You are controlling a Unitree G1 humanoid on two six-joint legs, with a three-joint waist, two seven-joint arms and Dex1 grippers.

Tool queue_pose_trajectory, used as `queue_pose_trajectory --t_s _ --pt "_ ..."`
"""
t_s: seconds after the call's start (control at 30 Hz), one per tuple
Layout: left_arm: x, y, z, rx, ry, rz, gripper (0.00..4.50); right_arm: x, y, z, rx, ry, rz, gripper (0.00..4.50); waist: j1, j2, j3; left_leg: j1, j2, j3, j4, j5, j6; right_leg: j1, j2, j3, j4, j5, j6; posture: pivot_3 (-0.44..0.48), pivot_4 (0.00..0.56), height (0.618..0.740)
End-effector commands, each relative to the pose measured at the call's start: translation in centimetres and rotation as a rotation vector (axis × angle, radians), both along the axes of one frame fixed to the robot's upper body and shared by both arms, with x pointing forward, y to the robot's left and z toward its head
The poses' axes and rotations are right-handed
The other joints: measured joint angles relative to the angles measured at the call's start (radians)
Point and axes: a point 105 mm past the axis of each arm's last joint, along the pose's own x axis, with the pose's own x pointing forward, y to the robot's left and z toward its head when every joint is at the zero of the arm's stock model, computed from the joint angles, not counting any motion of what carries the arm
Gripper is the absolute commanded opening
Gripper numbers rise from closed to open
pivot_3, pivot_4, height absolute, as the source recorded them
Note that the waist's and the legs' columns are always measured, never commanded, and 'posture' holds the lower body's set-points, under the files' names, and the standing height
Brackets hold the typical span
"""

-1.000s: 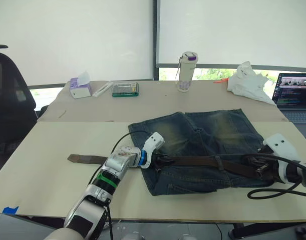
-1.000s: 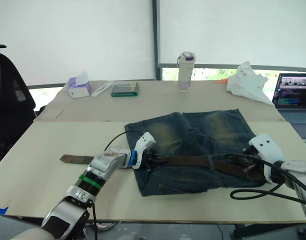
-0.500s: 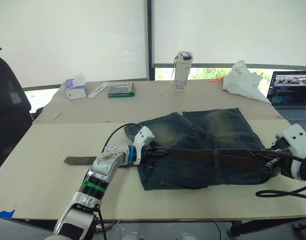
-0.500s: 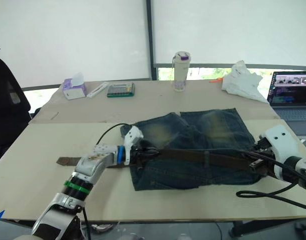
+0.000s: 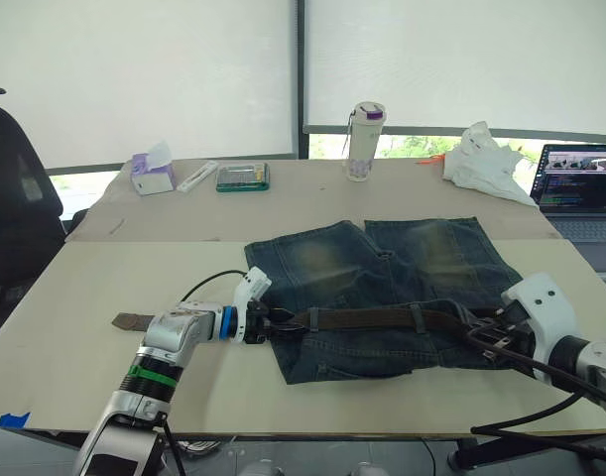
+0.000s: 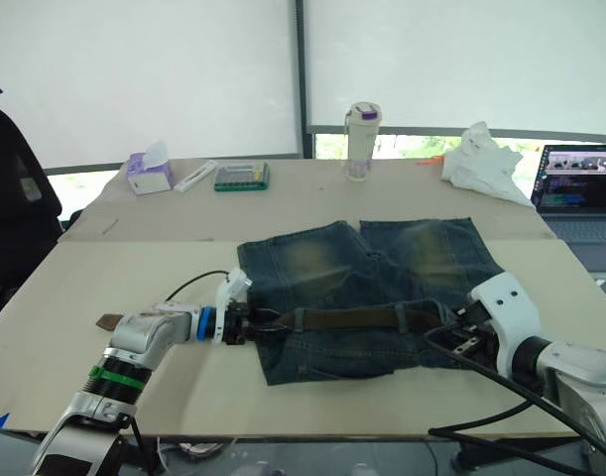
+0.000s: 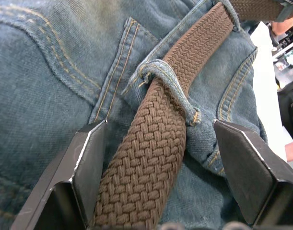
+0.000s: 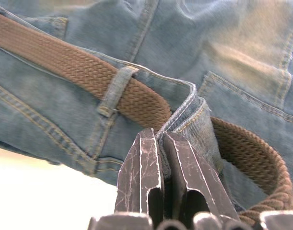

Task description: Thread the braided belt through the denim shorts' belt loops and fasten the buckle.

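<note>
Belt threaded along the shorts' waistband

Between my left end effector (image 6: 235,324) and right end effector (image 6: 459,337), the braided belt (image 6: 352,319) crosses the denim shorts (image 6: 367,273).

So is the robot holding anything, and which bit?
Yes. The right end effector is shut on the shorts, pinching the folded edge of the waistband. The left end effector is open, its fingers either side of the belt, not gripping it.

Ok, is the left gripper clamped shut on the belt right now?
No, in the left wrist view the left gripper stands open, its fingers apart on either side of the braided belt without touching it.
</note>
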Motion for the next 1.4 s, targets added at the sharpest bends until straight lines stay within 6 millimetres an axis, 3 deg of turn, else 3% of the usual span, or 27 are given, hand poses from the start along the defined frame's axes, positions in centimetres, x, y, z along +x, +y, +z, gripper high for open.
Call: queue_pose_trajectory --t_s 0.03,0.17,0.27,0.3,0.43,0.6,0.67,0.73,0.8,0.93,1.0,1.07,1.17,1.2,1.27,1.33,1.4 --pt "0.1 -1.4 0.5 -0.006 0.02 -0.014 3.73 -0.1 0.9 0.7 0.009 -0.046 0.021 0.0 0.001 0.0 0.0 0.0 0.0 0.0 0.0 0.0 0.0 0.0 0.0 0.0 0.0 0.0 0.0 0.0 0.15 0.74" --pt "0.2 -2.2 1.4 -0.063 0.027 -0.023 3.73 0.2 1.9 0.9 0.034 -0.059 0.043 0.0 0.0 0.0 0.0 0.0 0.0 0.0 0.0 0.0 0.0 0.0 0.0 0.0 0.0 0.0 0.0 0.0 0.15 0.74" --pt "-0.1 -2.9 1.1 -0.056 0.041 -0.04 3.73 0.3 2.3 0.9 0.05 -0.062 0.049 0.0 -0.002 0.0 0.0 0.0 0.0 0.0 0.0 0.0 0.0 0.0 0.0 0.0 0.0 0.0 0.0 0.0 0.15 0.74" --pt "-0.2 -3.2 1.0 -0.049 0.034 -0.046 3.18 0.3 2.4 0.9 0.051 -0.063 0.049 0.0 -0.002 0.0 0.0 0.0 0.0 0.0 0.0 0.0 0.0 0.0 0.0 0.0 0.0 0.0 0.0 0.0 0.15 0.74" --pt "-0.3 -3.4 1.1 -0.041 -0.004 -0.048 1.89 0.3 2.3 1.4 0.058 -0.075 0.045 0.0 -0.002 0.0 0.0 0.0 0.0 0.0 0.0 0.0 0.0 0.0 0.0 0.0 0.0 0.0 0.0 0.0 0.15 0.74" --pt "0.2 -1.6 4.4 -0.103 -0.138 -0.045 0.28 0.0 1.4 2.7 0.06 -0.098 0.034 0.0 -0.004 0.0 0.0 0.0 0.0 0.0 0.0 0.0 0.0 -0.001 0.0 0.001 0.0 0.0 0.0 0.0 0.15 0.74" --pt "0.3 -0.7 6.6 -0.139 -0.182 -0.074 0.04 -0.1 1.2 3.8 0.086 -0.108 0.05 0.0 -0.007 0.0 0.0 -0.001 0.001 0.0 0.0 0.0 0.0 -0.001 0.0 0.001 0.0 0.0 0.0 0.0 0.15 0.74" --pt "1.0 0.2 8.8 -0.151 -0.24 -0.093 0.04 0.6 0.6 5.3 0.076 -0.135 0.045 0.0 -0.01 0.0 0.001 -0.001 0.001 0.0 0.0 0.0 0.0 -0.001 0.0 0.001 0.001 0.0 0.0 0.0 0.15 0.74" --pt "3.3 0.6 10.0 -0.107 -0.339 -0.046 0.04 2.2 -0.5 6.6 0.04 -0.175 0.009 0.0 -0.009 0.0 0.001 0.0 0.001 0.0 0.0 0.0 0.0 -0.002 0.001 0.0 0.001 0.0 -0.001 0.0 0.15 0.74" --pt "9.4 -0.2 13.6 -0.025 -0.594 0.15 0.04 8.8 -4.3 9.6 -0.102 -0.334 -0.181 0.0 -0.004 -0.002 0.002 0.001 -0.002 0.002 0.002 0.0 0.0 0.001 -0.001 0.0 -0.001 0.001 -0.001 0.0 0.15 0.74" --pt "13.0 0.7 17.9 0.02 -0.79 0.413 0.04 12.9 -7.4 13.3 -0.205 -0.506 -0.364 0.0 -0.007 -0.004 0.004 0.0 -0.003 0.005 0.002 0.0 0.0 -0.001 -0.001 0.001 -0.002 0.001 0.0 0.0 0.15 0.74" --pt "13.9 2.0 24.5 -0.026 -1.019 0.631 0.04 15.2 -9.1 20.2 -0.257 -0.78 -0.517 0.0 -0.014 -0.007 0.007 -0.003 -0.004 0.009 0.0 0.002 0.001 -0.006 -0.002 0.003 -0.003 0.004 0.001 0.0 0.15 0.74" --pt "12.0 3.4 31.9 -0.253 -1.211 0.733 0.04 14.1 -8.1 28.5 -0.256 -1.09 -0.514 0.0 -0.022 -0.007 0.011 -0.016 -0.003 0.012 -0.007 0.009 -0.004 -0.023 -0.003 0.007 0.001 0.007 0.001 0.0 0.15 0.74" --pt "11.1 3.9 33.5 -0.304 -1.273 0.732 0.04 13.2 -7.5 30.4 -0.257 -1.17 -0.473 0.0 -0.021 -0.006 0.011 -0.018 -0.001 0.014 -0.009 0.015 -0.012 -0.028 -0.002 0.007 0.001 0.008 0.001 0.0 0.15 0.74" --pt "10.0 4.7 34.7 -0.367 -1.324 0.694 0.04 11.6 -6.5 32.3 -0.22 -1.269 -0.399 0.0 -0.02 -0.006 0.007 -0.015 0.003 0.017 -0.015 0.015 -0.013 -0.029 -0.001 0.004 0.002 0.008 0.001 0.0 0.15 0.74" --pt "9.3 5.0 34.4 -0.393 -1.34 0.602 0.04 10.6 -6.0 32.0 -0.172 -1.278 -0.327 0.0 -0.018 -0.005 0.004 -0.009 0.005 0.018 -0.025 0.011 -0.007 -0.024 0.0 0.001 0.002 0.008 0.001 0.0 0.15 0.74" --pt "9.0 4.7 31.6 -0.34 -1.332 0.455 0.04 10.4 -5.3 28.1 -0.165 -1.174 -0.253 0.0 -0.01 -0.006 0.001 -0.006 0.008 0.016 -0.024 0.001 0.009 -0.018 0.003 -0.001 0.001 0.008 0.001 0.0 0.15 0.74"
